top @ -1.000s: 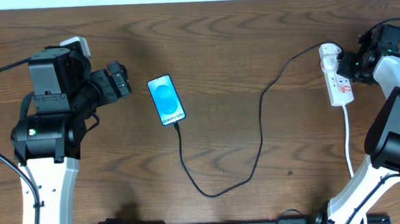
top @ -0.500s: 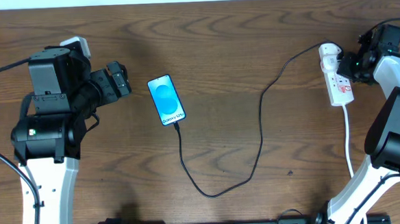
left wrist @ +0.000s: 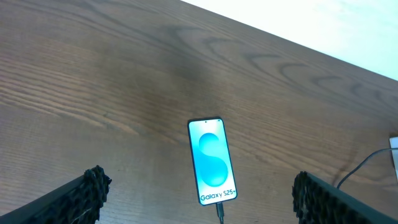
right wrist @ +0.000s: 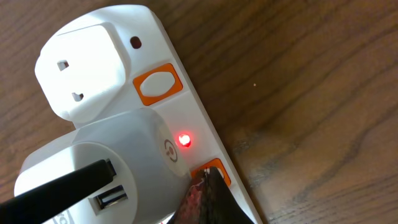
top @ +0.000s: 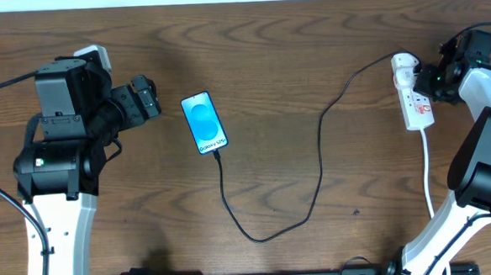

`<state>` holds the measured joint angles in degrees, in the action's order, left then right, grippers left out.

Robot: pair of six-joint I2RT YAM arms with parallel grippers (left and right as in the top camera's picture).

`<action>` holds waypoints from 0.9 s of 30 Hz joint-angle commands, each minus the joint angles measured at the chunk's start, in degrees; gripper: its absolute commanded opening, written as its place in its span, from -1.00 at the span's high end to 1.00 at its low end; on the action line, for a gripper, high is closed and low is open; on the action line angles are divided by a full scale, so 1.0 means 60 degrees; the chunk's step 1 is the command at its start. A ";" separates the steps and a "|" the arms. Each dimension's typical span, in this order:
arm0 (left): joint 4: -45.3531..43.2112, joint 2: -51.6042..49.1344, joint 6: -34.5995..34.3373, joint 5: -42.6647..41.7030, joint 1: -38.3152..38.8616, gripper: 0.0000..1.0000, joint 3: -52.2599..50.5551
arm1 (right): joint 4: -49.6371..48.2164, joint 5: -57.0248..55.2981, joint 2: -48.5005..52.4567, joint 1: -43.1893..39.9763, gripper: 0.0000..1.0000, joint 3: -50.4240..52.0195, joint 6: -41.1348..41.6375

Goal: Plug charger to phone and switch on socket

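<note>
Now, left gripper (top: 149,95): hovers over the table (top: 274,43) at its 9 o'clock side, holding nothing.
Left fingers (left wrist: 84,194): spread wide; in the left wrist view they sit at the bottom corners with the phone between them and further out, touching neither.
Phone (top: 204,123): lies flat, blue screen up, just off the left gripper at about its 4 o'clock, top end tilted slightly toward 11 o'clock.
Charger (top: 318,163): its plug tip meets the phone's bottom edge; the black cable drops toward 6 o'clock, loops right, then climbs toward 1 o'clock to the socket's round end.
Socket (top: 412,95): lies lengthwise near the table's 3 o'clock edge, its white cord (top: 426,166) trailing toward 6 o'clock.
White adapter (right wrist: 112,168): sits plugged in the socket, with the black cable leaving it.
Red lamp (right wrist: 185,139): lit, beside the adapter.
Right gripper (top: 434,79): at the socket's 3 o'clock side, fingers pressed together with nothing between them; their tip lies on the orange switch (right wrist: 214,169) just below the lamp.
</note>
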<state>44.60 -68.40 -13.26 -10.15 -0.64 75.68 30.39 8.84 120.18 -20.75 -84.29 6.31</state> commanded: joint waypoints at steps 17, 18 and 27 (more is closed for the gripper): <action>-0.0007 -0.0011 0.0051 0.0025 -0.0029 -0.92 -0.0004 | 0.1144 0.2728 -0.1902 -0.0160 0.98 0.0441 0.0211; -0.0007 -0.0011 0.0051 0.0022 -0.0029 -0.92 -0.0004 | 0.1566 0.2816 -0.2273 -0.0160 0.98 0.0441 -0.0040; -0.0007 -0.0011 0.0051 0.0022 -0.0029 -0.92 -0.0004 | 0.3901 0.3191 -0.5807 -0.0149 0.68 0.0441 -0.0889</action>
<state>44.62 -68.40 -13.26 -10.17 -0.64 75.68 51.70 26.09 94.30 -21.89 -81.14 3.27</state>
